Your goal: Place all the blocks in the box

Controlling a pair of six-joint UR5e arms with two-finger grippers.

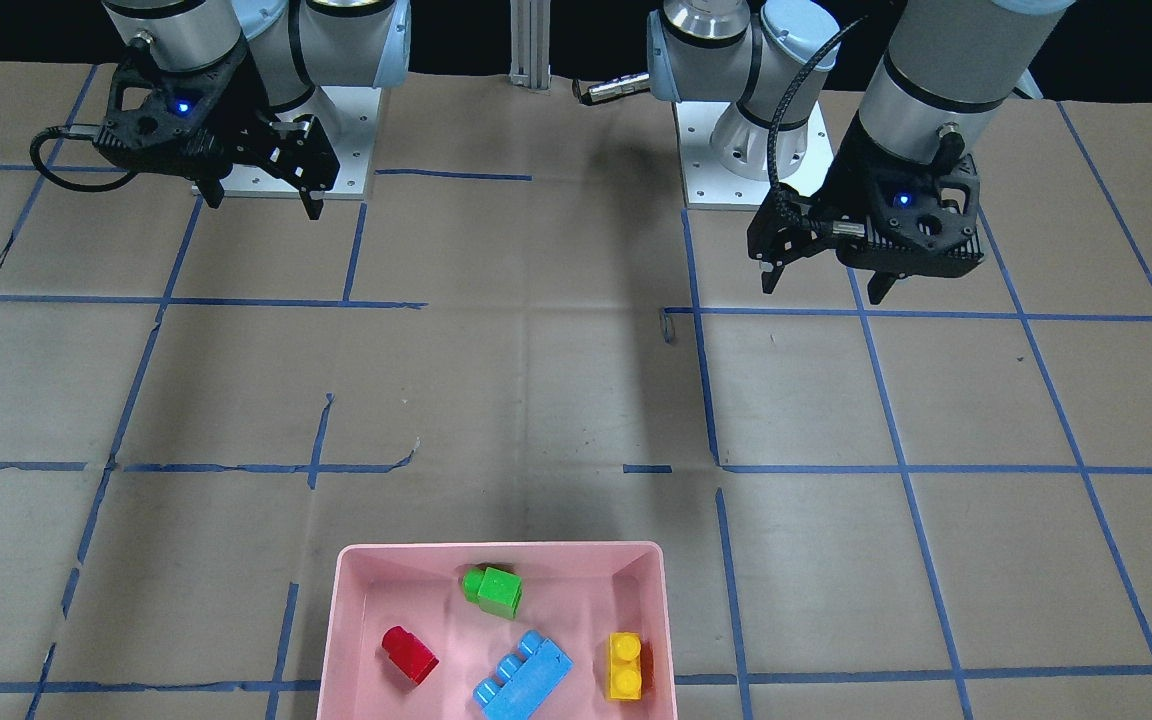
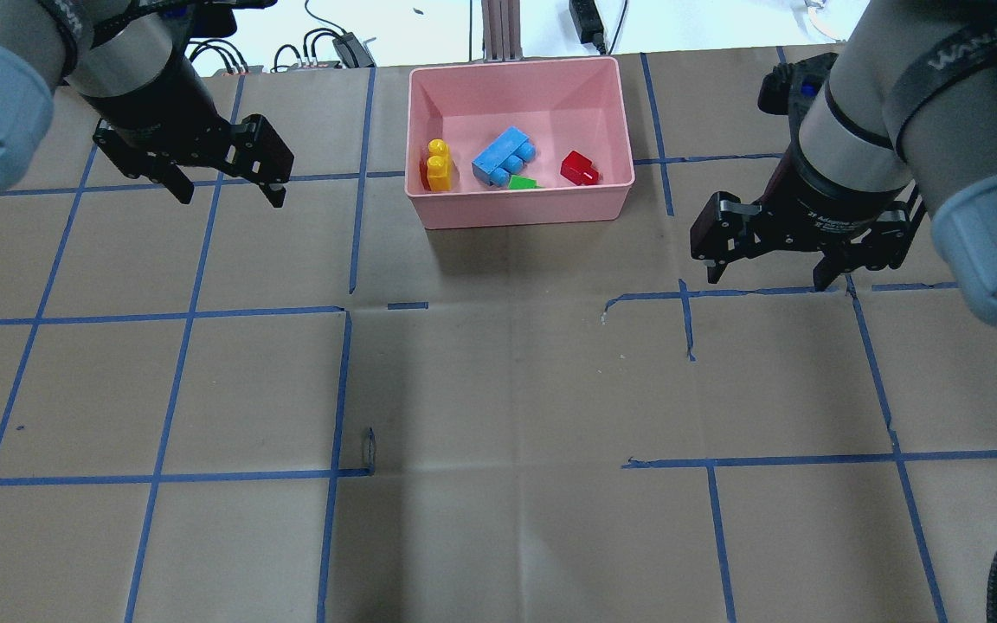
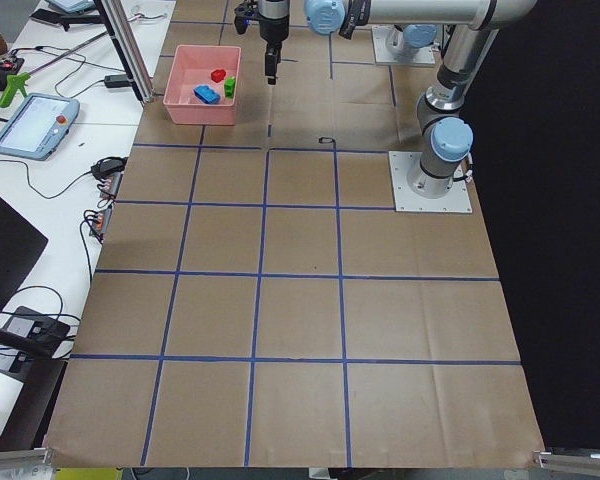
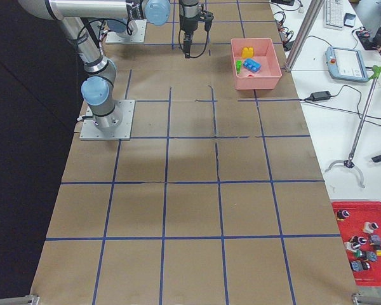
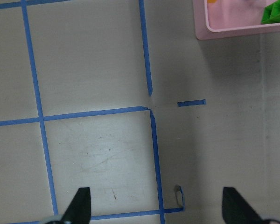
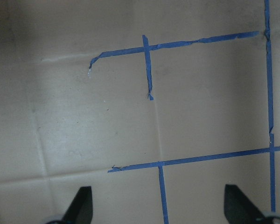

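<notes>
1. Pink box (image 1: 501, 547) stands flat on the paper-covered table (image 1: 536, 400), on the operators' side, roughly midway between the two arms
2. All four blocks lie inside the box, each on its floor
3. Green block (image 1: 493, 591) sits near the wall that faces the robot, about mid-length
4. Red block (image 1: 409, 654) lies toward the robot's right, apart from the others
5. Light-blue block (image 1: 523, 678) lies at a slant in the middle, near the green one with a narrow gap between them
6. Yellow block (image 1: 624, 665) lies close to the wall on the robot's left
7. Left gripper (image 1: 824, 288) hangs above the table near its base, well apart from the box, fingers spread wide with nothing between them
8. Right gripper (image 1: 263, 200) hangs likewise near its own base, fingers spread wide and holding nothing
9. Left wrist view shows the fingertips (image 5: 81, 205) far apart over blue tape (image 5: 147, 70), with a corner of the box at upper right
</notes>
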